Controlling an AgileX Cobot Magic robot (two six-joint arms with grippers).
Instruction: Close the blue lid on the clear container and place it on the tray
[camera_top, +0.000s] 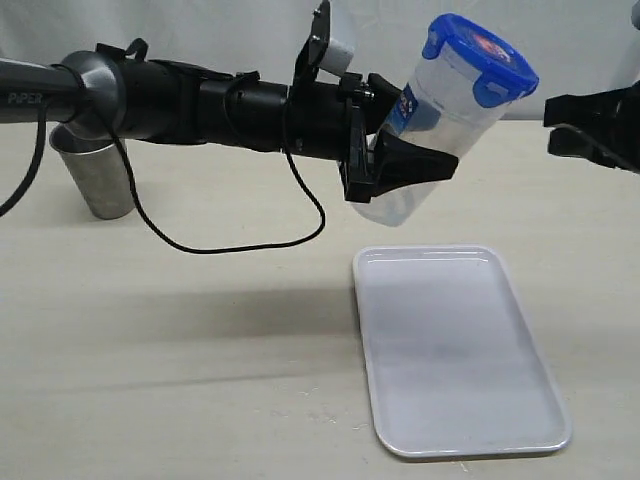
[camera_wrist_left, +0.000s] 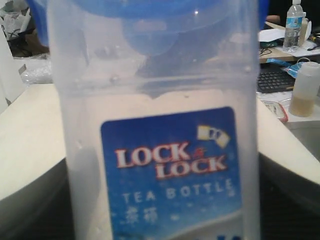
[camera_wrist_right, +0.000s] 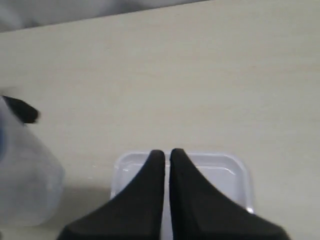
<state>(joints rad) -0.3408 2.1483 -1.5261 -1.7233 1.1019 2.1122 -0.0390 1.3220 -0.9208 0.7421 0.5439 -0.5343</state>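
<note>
Exterior view
- Left gripper (camera_top: 412, 166): clamped round the lower body of the container (camera_top: 445, 125), holding it in the air, tilted, top leaning away from the wrist.
- Lid (camera_top: 480, 55): sitting on the container's mouth, above and beyond the left fingertips. One side flap looks folded down; I cannot tell whether every flap is latched.
- Tray (camera_top: 372, 262): flat on the table (camera_top: 200, 340), below the left gripper and a little ahead of it, nothing on it.
- Right gripper (camera_top: 560, 125): apart from the container, off past the lid side, carrying nothing.
- Steel cup (camera_top: 95, 180): back by the left arm's elbow, well behind its gripper.

Left wrist view
- Container (camera_wrist_left: 160, 80): fills the frame, right up against the camera; blue label (camera_wrist_left: 170, 175) faces it.
- Lid (camera_wrist_left: 150, 10): at the far end of the container, a flap hanging over the wall.

Right wrist view
- Right gripper (camera_wrist_right: 167, 159): jaws pressed together, nothing between them.
- Tray (camera_wrist_right: 237, 167): just under and beyond the fingertips.
- Container (camera_wrist_right: 25, 175): blurred, off to one side.

Progress
- Done: lid appears on, container lifted.
- Left: lower it onto the tray upright, then let go.
</note>
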